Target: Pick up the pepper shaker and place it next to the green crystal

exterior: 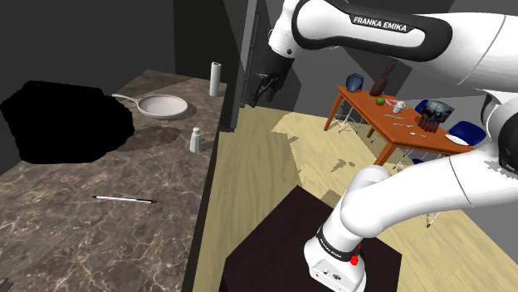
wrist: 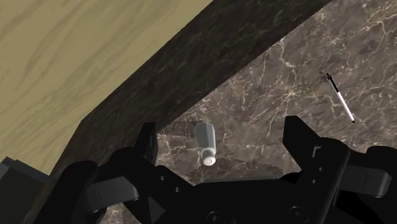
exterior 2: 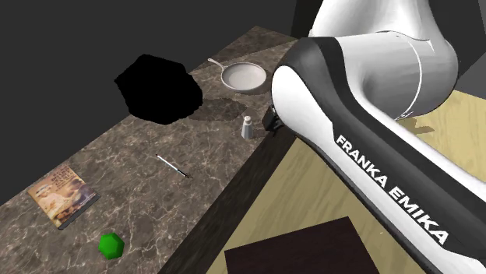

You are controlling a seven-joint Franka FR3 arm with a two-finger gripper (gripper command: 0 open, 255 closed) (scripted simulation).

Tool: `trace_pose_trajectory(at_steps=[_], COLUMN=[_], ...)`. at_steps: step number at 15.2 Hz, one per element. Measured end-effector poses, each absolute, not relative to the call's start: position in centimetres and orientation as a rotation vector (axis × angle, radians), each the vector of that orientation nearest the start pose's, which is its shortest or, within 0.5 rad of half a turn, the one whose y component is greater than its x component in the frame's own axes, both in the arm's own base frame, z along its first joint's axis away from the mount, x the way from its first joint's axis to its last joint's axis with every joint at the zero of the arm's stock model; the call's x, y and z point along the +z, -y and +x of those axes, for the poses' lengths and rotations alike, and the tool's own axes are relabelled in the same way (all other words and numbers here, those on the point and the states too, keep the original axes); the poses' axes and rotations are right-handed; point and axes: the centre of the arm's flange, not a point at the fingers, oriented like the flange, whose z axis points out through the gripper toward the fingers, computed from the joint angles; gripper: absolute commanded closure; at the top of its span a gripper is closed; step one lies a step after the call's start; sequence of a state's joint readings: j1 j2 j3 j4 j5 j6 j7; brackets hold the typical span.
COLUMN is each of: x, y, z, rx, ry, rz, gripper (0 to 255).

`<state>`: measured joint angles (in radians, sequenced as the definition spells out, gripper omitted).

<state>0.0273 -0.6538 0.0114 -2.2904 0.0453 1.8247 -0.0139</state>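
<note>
White Franka arm (exterior: 379, 25) is showing "FRANKA EMIKA" in white on a black band. The same lettering is running along the link in the second exterior view.

Flat brownish-covered book (exterior 2: 62, 194) is lying at that view's left, cover print too small to read. Small faceted green crystal (exterior 2: 111, 246) is sitting near it.

Shoulder view, left to right:
- Irregular black area (exterior: 66, 124) is cutting into the dark veined marble countertop (exterior: 75, 240).
- Thin white pen with a dark tip (exterior: 124, 199) is lying flat.
- Grey frying pan (exterior: 162, 105) is sitting further back.
- Small pale grey pepper shaker (exterior: 196, 139) is standing upright near the counter's edge (well apart from the crystal).
- All-black gripper (exterior: 267, 83) is hanging above and right of the shaker.
- The arm is arching over from the dark box stand (exterior: 274, 240).

In the wrist view the fingers are standing apart. The shaker is sitting beyond them, untouched.

The arm is blocking the second exterior view's right.
</note>
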Motion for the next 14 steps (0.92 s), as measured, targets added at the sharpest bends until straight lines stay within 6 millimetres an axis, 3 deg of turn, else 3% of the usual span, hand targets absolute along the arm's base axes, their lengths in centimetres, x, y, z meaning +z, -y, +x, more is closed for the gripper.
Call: trace_pose_trajectory(at_steps=[14], x=[49.0], y=[-4.3], z=[51.8], rx=[-0.273], ry=[0.3], rz=[-3.131], gripper=[0])
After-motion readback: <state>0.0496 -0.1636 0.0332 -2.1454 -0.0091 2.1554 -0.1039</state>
